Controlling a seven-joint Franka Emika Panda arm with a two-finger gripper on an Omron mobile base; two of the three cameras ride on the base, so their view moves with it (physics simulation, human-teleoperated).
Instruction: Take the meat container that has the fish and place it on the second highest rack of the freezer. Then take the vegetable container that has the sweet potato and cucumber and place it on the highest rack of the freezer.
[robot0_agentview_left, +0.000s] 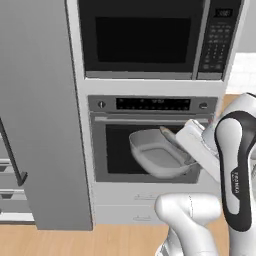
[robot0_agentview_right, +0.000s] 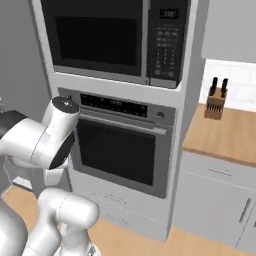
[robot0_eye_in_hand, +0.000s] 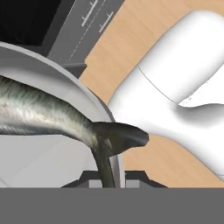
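The shallow oval light grey meat container (robot0_agentview_left: 156, 155) hung in the air in front of the black-windowed oven (robot0_agentview_left: 150, 140), tilted with its open side facing outward, carried at its right rim by the arm's two-finger gripper (robot0_agentview_left: 189, 159), whose jaws were clamped together on that rim. In the hand view the slim silvery-grey fish (robot0_eye_in_hand: 48, 114) lay inside the bowl, its dark tapered tail (robot0_eye_in_hand: 118, 139) reaching over the rim right at the gripper. The tall grey freezer (robot0_agentview_left: 37, 115) stood to the left, its door swung open, with pale shelves showing at the left edge. A wooden knife block (robot0_agentview_right: 216, 102) sat on the wooden worktop (robot0_agentview_right: 225, 135) to the right.
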